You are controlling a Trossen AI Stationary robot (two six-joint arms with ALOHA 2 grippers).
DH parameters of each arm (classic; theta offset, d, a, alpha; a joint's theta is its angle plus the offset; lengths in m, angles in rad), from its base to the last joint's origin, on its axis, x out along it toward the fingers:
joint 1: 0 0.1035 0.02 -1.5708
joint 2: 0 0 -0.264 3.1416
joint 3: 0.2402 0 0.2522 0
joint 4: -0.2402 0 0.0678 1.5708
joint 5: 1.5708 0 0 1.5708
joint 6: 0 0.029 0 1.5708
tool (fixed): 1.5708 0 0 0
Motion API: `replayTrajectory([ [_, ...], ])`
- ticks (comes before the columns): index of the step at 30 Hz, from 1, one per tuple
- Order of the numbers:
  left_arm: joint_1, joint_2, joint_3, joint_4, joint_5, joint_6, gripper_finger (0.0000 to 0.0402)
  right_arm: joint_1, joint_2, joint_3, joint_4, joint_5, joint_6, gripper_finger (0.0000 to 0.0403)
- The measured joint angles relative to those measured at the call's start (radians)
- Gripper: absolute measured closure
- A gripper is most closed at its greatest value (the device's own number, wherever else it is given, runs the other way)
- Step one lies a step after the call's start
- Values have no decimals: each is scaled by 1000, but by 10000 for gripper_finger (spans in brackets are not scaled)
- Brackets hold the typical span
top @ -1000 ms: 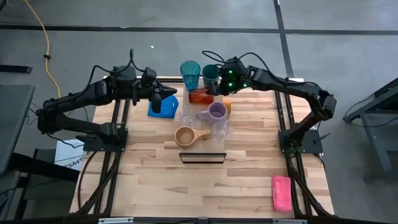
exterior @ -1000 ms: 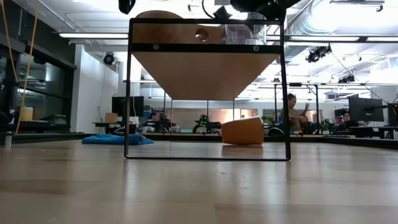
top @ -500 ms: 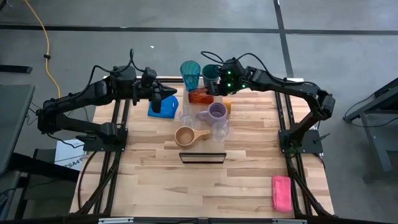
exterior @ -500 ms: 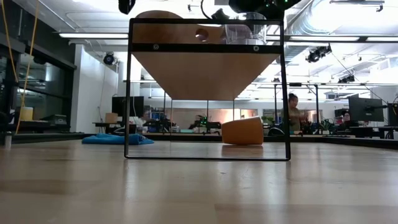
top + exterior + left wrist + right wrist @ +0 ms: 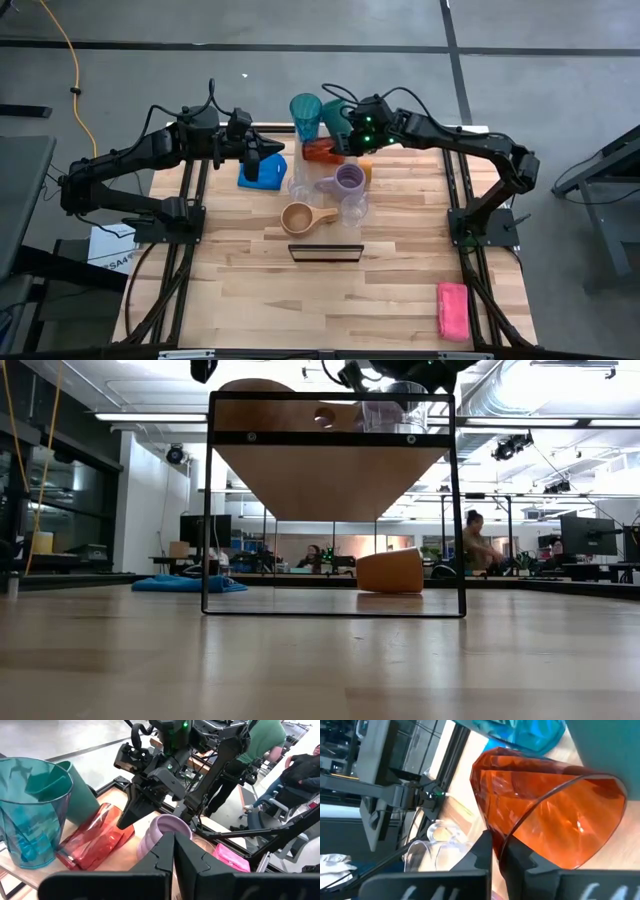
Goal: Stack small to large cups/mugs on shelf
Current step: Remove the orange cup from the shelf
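A red cup (image 5: pixel 320 153) lies on its side at the far end of the shelf (image 5: pixel 330 480), next to the teal tumbler (image 5: pixel 306 120) and the dark green cup (image 5: pixel 338 118). My right gripper (image 5: pixel 343 148) is shut on the red cup. Nearer on the shelf stand a lavender mug (image 5: pixel 349 180), a tan mug (image 5: pixel 300 218) and two clear glasses (image 5: pixel 300 182) (image 5: pixel 352 208). An orange cup (image 5: pixel 390 570) lies on its side on the table behind the shelf. My left gripper (image 5: pixel 268 160) hangs shut and empty above the blue cloth (image 5: pixel 258 172). My right gripper pinches the red cup's rim (image 5: pixel 490 827) between its two fingers, one finger inside the mouth and one outside. The fingers slant down from the table's right and far side. The cup lies on its side with its wall on the shelf (image 5: pixel 92 842).
A pink sponge (image 5: pixel 452 310) lies at the table's near right. The shelf's black frame (image 5: pixel 325 253) stands mid-table, with open wood around it toward the near edge. People sit in the room beyond the table (image 5: pixel 475 540).
My right gripper has shut on the red cup's rim and edged slightly toward the table's left. The cup still lies on its side where it was.
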Motion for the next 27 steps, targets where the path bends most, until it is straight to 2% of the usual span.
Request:
replayTrajectory([
  [27,0,0,0,0,0,-1,401,20,0,-3,-12,-24,10,401],
])
